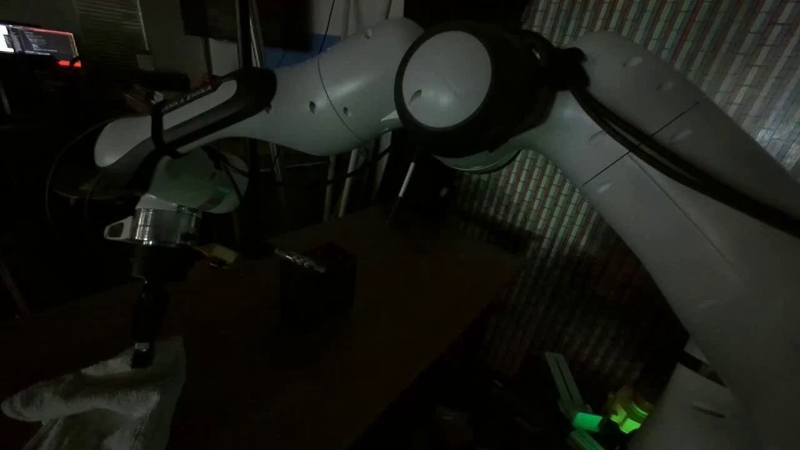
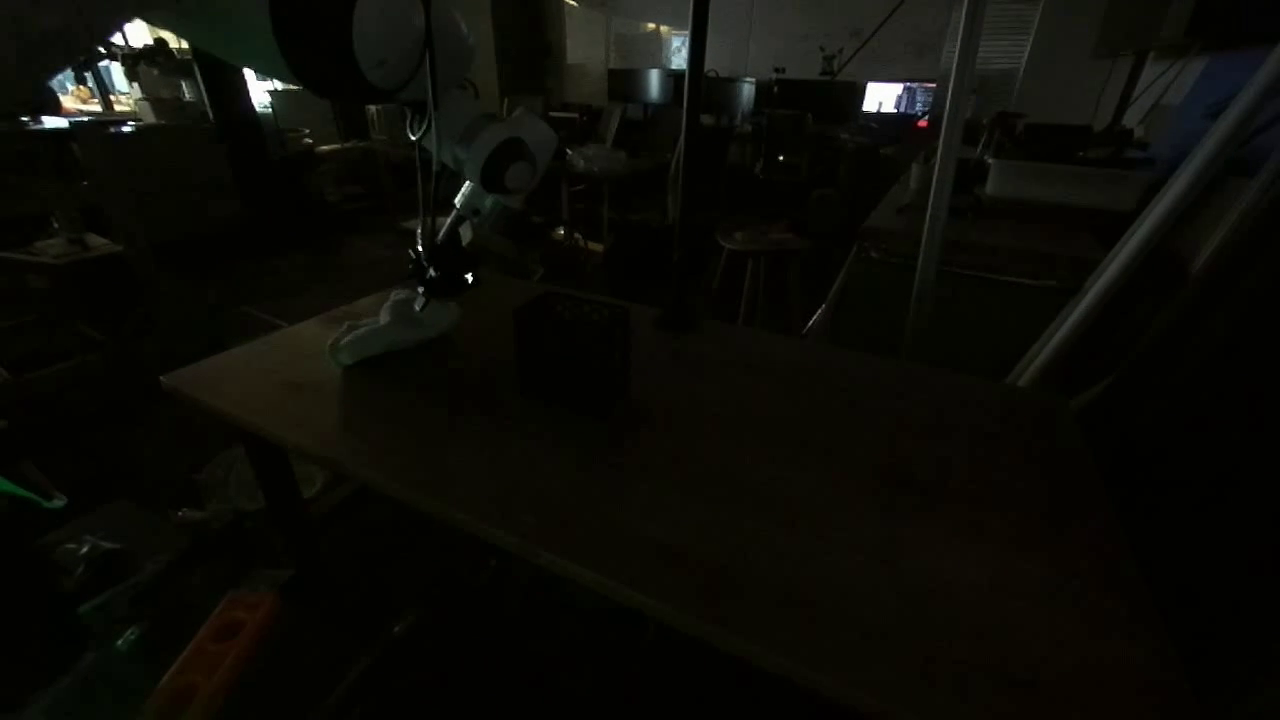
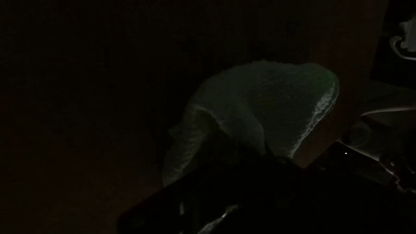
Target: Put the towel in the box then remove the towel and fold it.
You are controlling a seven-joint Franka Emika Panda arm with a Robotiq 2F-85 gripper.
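Standing beyond box (image 2: 572, 352) and table (image 2: 800, 490): stool (image 2: 758, 242).

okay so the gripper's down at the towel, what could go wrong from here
The gripper seems to pinch the towel at one spot, so lifting may bunch it or let it slip. The towel is also near an edge of the table, so a long drag could pull it over. The dark box barely stands out, so an operator could misjudge and bump it.

The gripper (image 2: 423, 300) holds the towel (image 2: 385, 335) near the box (image 2: 572, 352).
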